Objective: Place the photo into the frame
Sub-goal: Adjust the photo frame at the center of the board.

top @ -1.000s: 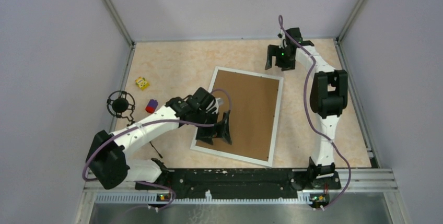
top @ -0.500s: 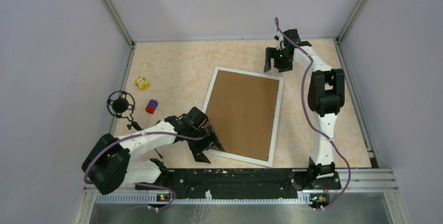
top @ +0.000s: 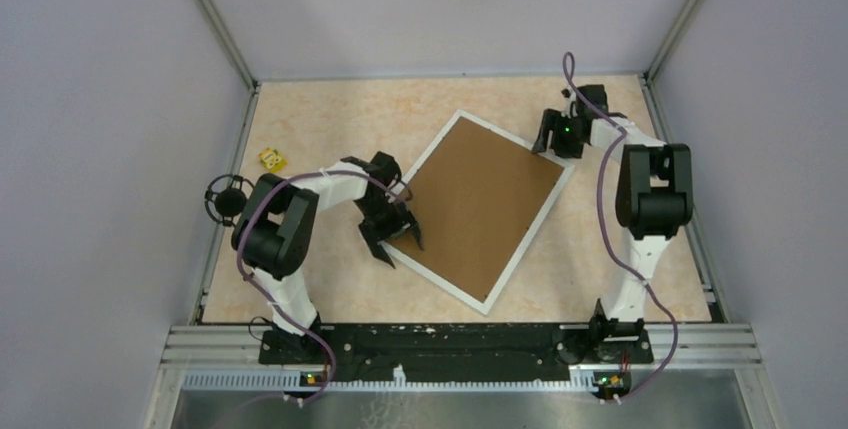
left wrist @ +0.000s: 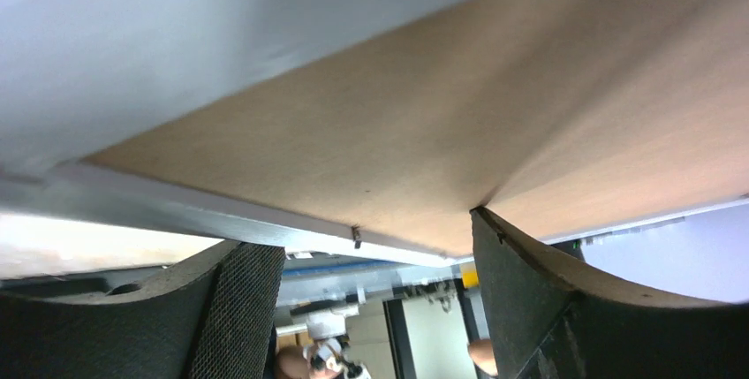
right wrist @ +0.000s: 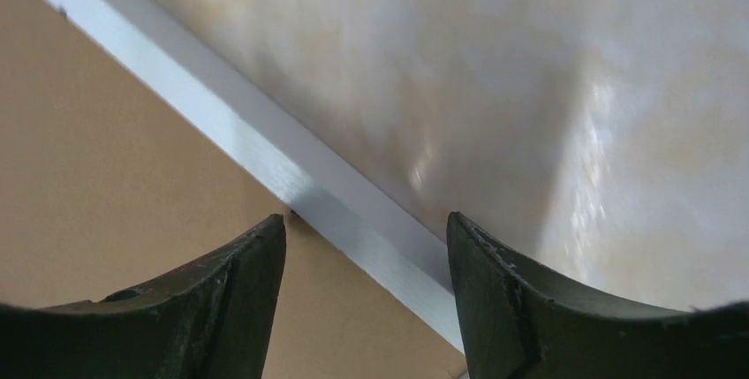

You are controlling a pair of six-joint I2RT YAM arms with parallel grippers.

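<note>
The frame [top: 531, 238] lies face down and turned like a diamond, its thin white bars round a brown backing board [top: 480, 204]. The photo is hidden. My left gripper [top: 392, 239] is open at the frame's left corner. In the left wrist view [left wrist: 371, 246] one finger stands outside the white bar [left wrist: 177, 207] and the other touches the board [left wrist: 442, 132]. My right gripper [top: 558, 143] is open over the frame's far right corner. In the right wrist view [right wrist: 366, 233] its jaws straddle the white bar [right wrist: 265, 154], with the board [right wrist: 106, 176] on the left.
A small yellow block [top: 271, 159] lies on the table at the left. A black round fixture [top: 229, 199] stands at the left wall. Grey walls close in the table on three sides. The arm bases and a rail run along the near edge.
The frame has turned clockwise and shifted away from the near edge. My left gripper has moved down to the frame's left corner. My right gripper has moved right and nearer, to the far corner.
</note>
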